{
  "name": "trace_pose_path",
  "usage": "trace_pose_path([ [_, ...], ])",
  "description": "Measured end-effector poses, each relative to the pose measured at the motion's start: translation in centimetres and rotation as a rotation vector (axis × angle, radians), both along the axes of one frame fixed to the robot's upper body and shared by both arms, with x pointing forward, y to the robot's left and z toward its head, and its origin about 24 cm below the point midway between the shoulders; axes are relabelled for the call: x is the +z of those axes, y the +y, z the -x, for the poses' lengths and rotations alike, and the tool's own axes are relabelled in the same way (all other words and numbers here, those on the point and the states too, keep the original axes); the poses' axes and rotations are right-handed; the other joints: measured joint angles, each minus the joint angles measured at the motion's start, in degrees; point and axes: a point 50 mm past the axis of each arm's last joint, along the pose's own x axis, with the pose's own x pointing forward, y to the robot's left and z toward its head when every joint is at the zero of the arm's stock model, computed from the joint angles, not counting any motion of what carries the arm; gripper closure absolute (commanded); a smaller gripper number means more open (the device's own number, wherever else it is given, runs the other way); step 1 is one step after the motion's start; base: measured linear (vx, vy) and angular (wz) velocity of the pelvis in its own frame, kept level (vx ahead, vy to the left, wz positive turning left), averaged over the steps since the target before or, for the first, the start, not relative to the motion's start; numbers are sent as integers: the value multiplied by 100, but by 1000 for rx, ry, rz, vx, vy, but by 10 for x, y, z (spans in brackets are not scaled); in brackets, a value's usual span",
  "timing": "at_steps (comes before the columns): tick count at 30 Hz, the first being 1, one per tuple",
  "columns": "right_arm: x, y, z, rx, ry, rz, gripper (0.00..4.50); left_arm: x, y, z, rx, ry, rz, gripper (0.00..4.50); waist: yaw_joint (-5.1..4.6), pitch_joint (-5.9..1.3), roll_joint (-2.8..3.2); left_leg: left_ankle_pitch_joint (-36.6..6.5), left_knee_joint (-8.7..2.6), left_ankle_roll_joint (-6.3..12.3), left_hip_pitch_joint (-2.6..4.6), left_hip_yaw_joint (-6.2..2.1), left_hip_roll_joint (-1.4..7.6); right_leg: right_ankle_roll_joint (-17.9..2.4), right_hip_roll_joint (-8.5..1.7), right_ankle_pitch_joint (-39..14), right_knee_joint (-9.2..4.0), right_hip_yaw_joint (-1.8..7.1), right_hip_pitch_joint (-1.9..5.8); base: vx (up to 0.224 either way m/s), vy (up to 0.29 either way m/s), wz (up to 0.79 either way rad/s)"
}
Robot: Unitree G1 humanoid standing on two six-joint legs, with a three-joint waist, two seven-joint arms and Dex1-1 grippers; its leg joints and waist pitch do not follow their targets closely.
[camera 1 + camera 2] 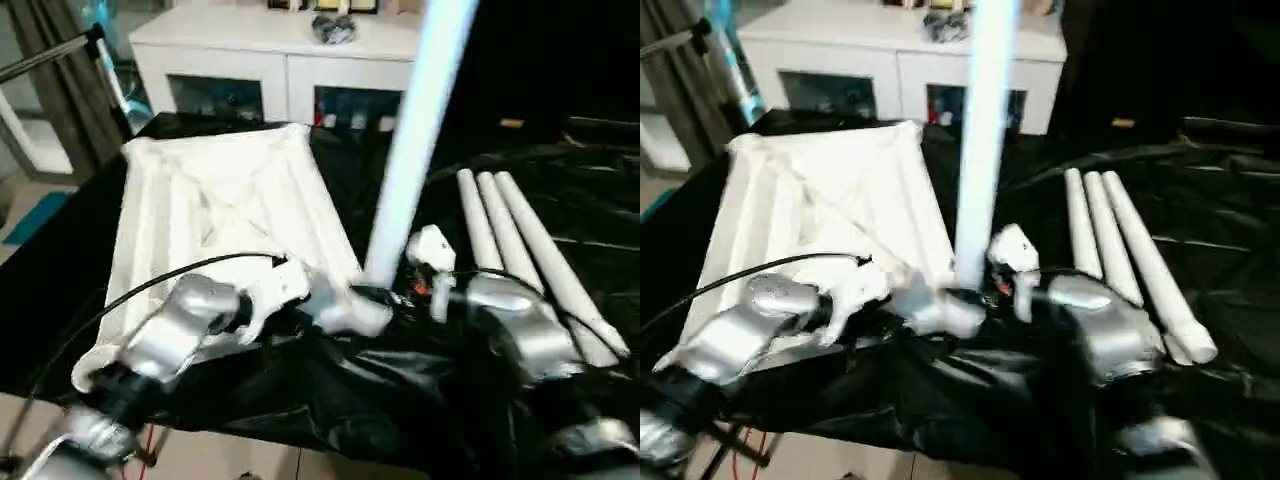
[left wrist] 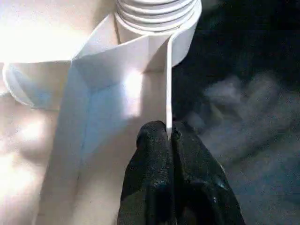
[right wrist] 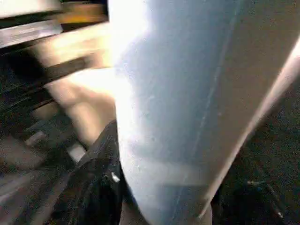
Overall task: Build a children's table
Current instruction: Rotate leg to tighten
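Tabletop (image 1: 215,205) left of three legs (image 1: 520,250) (side by side)

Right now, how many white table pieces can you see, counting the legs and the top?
White tapered tube legs lying on the black cloth: 3
White tapered tube leg standing upright in the right gripper: 1
White ribbed plastic tabletop: 1
Total: 5

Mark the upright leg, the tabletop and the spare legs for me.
upright leg (image 1: 410,150): left eye view, middle of its shaft.
tabletop (image 1: 215,215): left eye view, ribbed underside at centre.
spare legs (image 1: 510,240): left eye view, middle one of three lying on the black cloth.
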Motion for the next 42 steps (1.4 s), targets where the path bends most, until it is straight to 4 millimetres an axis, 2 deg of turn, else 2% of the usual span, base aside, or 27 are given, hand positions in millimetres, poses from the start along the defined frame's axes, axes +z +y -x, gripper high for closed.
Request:
trace_pose_path([
  [4,-3,3,-13,-172,11,2,260,-3,-21,-8,93,-8,8,450,-57,4,7,0,-41,0,17,-42,-11,7,-5,-6,-90,-35,10,-34,12,-8],
  [8,-6,4,-29,-403,52,-2,260,-4,-51,-18,232,-15,2,450,-99,6,15,0,-57,1,19,-33,-30,6,-30,-7,-144,-45,10,0,0,0],
  [10,-7,5,-32,-440,61,-5,260,-6,-56,-18,248,-15,4,450,-128,-1,23,-1,-61,2,20,-37,-31,5,-81,-6,-180,-120,14,0,0,0],
  [11,-7,8,-34,-451,66,0,260,-6,-57,-17,256,-15,-2,450,-136,-6,33,-1,-64,3,21,-41,-31,5,-100,-6,-200,-157,14,0,0,0],
  [16,-6,12,-37,-447,72,19,260,-7,-56,-18,270,-18,-14,450,-158,-9,23,-3,-64,6,33,-43,-45,5,-124,-6,-208,-177,4,0,0,0],
  [18,-6,14,-37,-444,74,26,260,-7,-55,-20,276,-16,-19,450,-163,-6,21,-4,-66,7,37,-45,-46,6,-146,-7,-217,-218,2,0,0,0],
  [19,-6,15,-38,-443,74,28,260,-7,-54,-21,280,-15,-20,450,-165,-4,27,-5,-78,8,37,-47,-45,6,-182,-7,-238,-281,6,0,0,0],
  [20,-6,16,-38,-443,73,32,260,-7,-53,-21,283,-13,-20,450,-163,-2,34,-5,-95,8,37,-55,-42,6,-187,-7,-272,-308,11,0,0,0],
  [23,-5,18,-40,-451,67,44,260,-6,-53,-23,286,-12,-23,450,-166,-3,40,-5,-177,8,35,-65,-46,6,-186,-7,-390,-342,20,0,0,0],
  [25,-4,19,-41,-452,68,45,260,-6,-53,-23,286,-12,-23,450,-164,-1,42,-5,-197,8,33,-64,-51,6,-187,-7,-414,-341,17,0,0,0],
  [26,-4,19,-41,-452,68,45,225,-6,-53,-23,286,-12,-23,450,-164,-1,43,-5,-197,8,34,-62,-51,6,-187,-6,-414,-339,17,0,0,0],
  [27,-4,19,-41,-451,68,45,225,-6,-53,-23,286,-12,-23,450,-164,0,41,-5,-197,8,34,-59,-51,6,-187,-6,-414,-337,14,0,0,0],
  [29,-5,20,-41,-450,74,46,188,-6,-52,-23,287,-12,-24,450,-162,2,40,-5,-198,8,35,-58,-51,6,-187,-6,-414,-336,9,0,0,0],
  [32,-9,19,-40,-459,96,53,178,-5,-52,-23,275,-11,-20,450,-155,9,47,-5,-205,8,35,-51,-52,6,-187,-7,-414,-328,4,0,0,0],
  [34,-9,20,-40,-457,95,52,145,-4,-51,-24,267,-13,-20,450,-157,13,49,-5,-213,8,36,-48,-53,6,-187,-6,-414,-325,0,0,0,0],
  [36,-9,21,-41,-455,96,53,139,-4,-51,-24,261,-15,-19,450,-152,17,50,-5,-215,8,35,-48,-52,6,-187,-7,-414,-325,-3,0,0,0],
  [39,-8,21,-41,-451,96,51,105,-3,-50,-24,248,-20,-21,450,-149,27,51,-5,-224,8,35,-44,-52,6,-187,-6,-414,-322,-6,0,0,0],
  [42,-21,17,-35,-454,146,57,83,1,-50,-23,220,-32,-17,450,-125,64,69,-4,-230,8,12,-33,-52,-6,-187,1,-413,-311,-24,0,0,0],
])
